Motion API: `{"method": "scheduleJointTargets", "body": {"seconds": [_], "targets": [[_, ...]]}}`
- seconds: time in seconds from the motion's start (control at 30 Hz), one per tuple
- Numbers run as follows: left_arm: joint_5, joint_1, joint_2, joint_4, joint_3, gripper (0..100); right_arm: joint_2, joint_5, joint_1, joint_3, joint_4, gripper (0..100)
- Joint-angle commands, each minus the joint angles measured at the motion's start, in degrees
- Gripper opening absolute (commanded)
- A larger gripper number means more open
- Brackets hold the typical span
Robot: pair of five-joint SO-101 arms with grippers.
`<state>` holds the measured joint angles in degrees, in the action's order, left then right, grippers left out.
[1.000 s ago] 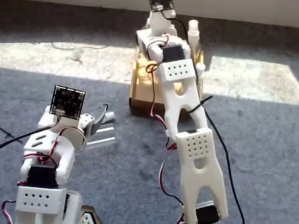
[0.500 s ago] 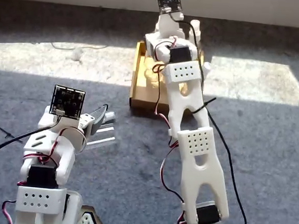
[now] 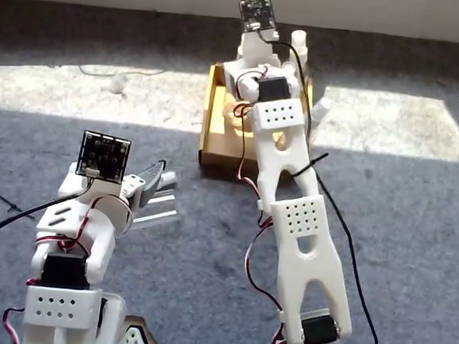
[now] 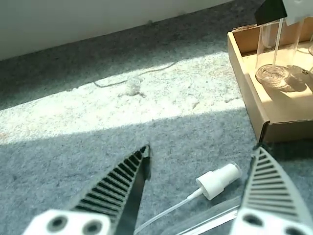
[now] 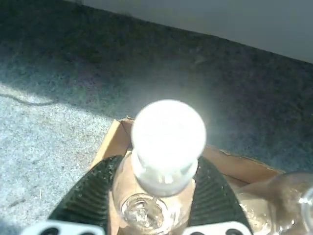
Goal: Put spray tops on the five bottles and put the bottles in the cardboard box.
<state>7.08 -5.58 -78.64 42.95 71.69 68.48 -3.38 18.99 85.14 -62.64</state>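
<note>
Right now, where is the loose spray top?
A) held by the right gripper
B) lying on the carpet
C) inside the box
B: the spray top lies on the carpet by the open left gripper, outside the box.

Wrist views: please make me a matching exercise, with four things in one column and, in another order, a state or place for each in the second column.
Things:
1. left tool
2. right tool
3. spray top
4. box

States or places:
a. has bottles inside
b. open
c. shut on a bottle
d. lies on the carpet

Pairs: 1-b, 2-c, 3-d, 4-a.
</note>
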Motion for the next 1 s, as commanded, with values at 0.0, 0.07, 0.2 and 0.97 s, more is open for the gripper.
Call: {"method": "scheduleJointTargets", "body": {"seconds": [0.0, 0.07, 0.2, 0.97], "targets": [[0.0, 0.0, -0.5, 0.3, -2.7, 30, -0.3, -0.2, 1.2, 4.2, 0.5, 1.1], [0.0, 0.0, -0.5, 0.3, -2.7, 30, -0.1, -0.2, 1.3, 6.7, 0.4, 1.1], [0.0, 0.0, -0.5, 0.3, -2.7, 30, -0.1, -0.4, 1.3, 8.6, 0.4, 1.1], [0.0, 0.0, -0.5, 0.3, -2.7, 30, -0.1, -0.5, 3.4, 9.0, 0.2, 11.7]]}}
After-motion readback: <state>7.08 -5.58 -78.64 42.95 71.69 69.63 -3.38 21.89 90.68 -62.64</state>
